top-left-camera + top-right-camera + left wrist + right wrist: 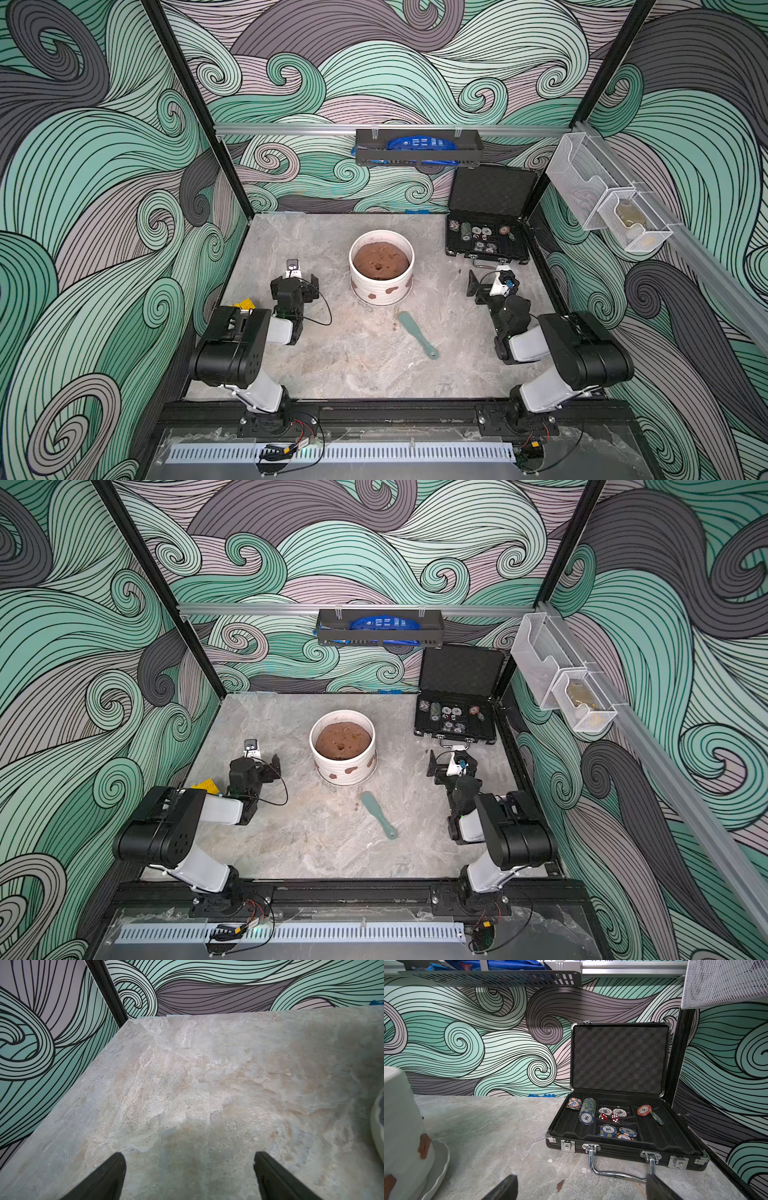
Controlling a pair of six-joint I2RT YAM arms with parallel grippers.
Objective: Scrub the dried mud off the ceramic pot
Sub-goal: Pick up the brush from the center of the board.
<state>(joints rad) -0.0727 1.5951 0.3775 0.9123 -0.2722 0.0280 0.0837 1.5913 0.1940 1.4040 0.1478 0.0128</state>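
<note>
The ceramic pot is white and ribbed. It stands mid-table on a saucer, filled with a brown soil mound. Reddish-brown patches of dried mud stick to its front wall, and the right wrist view shows another patch on the pot. A loose flake lies on the table. A green scraper lies in front of the pot. My left gripper hangs open left of the pot. My right gripper hangs open to its right. Both are empty.
An open black case of poker chips sits at the back right, its chrome handle just beyond my right fingertips. A black shelf hangs on the back wall and mesh bins on the right wall. A yellow block lies by my left arm.
</note>
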